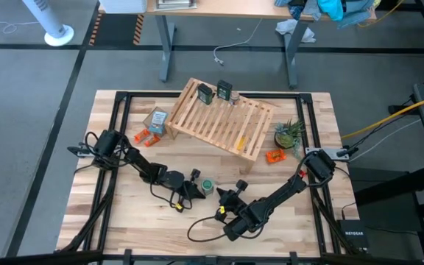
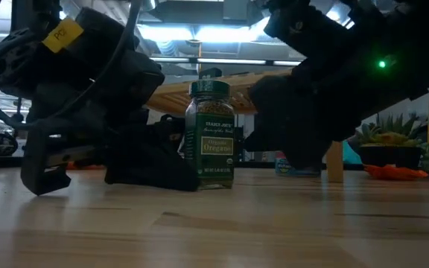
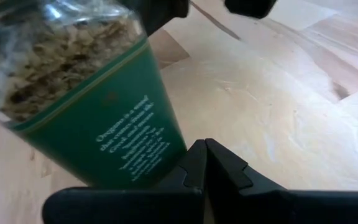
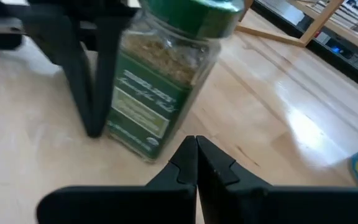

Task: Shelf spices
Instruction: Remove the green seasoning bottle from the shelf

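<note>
The green oregano jar point(image 1: 207, 185) stands upright on the bench point(image 1: 124, 213) near its front middle. The left gripper point(image 1: 195, 188) and the right gripper point(image 1: 225, 194) flank it closely, both jaws pressed together, holding nothing. Two dark jars point(image 1: 205, 93) sit on the shelf point(image 1: 223, 121).

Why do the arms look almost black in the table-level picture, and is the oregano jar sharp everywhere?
Low view: bright ceiling lights behind silhouette both arms, yet the oregano jar reads clearly. Left wrist view: the jar is blurred. Right wrist view: its label is soft.
</note>
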`<state>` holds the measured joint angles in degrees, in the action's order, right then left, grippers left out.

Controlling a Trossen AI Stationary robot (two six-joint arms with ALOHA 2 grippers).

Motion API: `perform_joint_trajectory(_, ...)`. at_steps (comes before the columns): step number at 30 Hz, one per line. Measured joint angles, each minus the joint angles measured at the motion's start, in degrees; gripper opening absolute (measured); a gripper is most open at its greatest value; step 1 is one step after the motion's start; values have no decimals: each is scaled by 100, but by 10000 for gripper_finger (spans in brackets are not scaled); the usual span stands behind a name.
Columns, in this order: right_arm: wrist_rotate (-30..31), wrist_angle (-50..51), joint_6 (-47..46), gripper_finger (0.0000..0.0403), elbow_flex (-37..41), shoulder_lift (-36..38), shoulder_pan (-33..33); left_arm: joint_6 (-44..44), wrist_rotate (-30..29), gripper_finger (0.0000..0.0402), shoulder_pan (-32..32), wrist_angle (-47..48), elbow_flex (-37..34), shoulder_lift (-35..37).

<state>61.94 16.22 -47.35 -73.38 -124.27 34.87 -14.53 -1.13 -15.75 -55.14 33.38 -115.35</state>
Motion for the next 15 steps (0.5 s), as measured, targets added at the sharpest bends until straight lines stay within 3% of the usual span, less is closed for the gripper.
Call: perform_joint_trajectory(15, -288, -629, 278, 0, 0, -322, -120, -51, -93, 0, 199, 190, -2, -4)
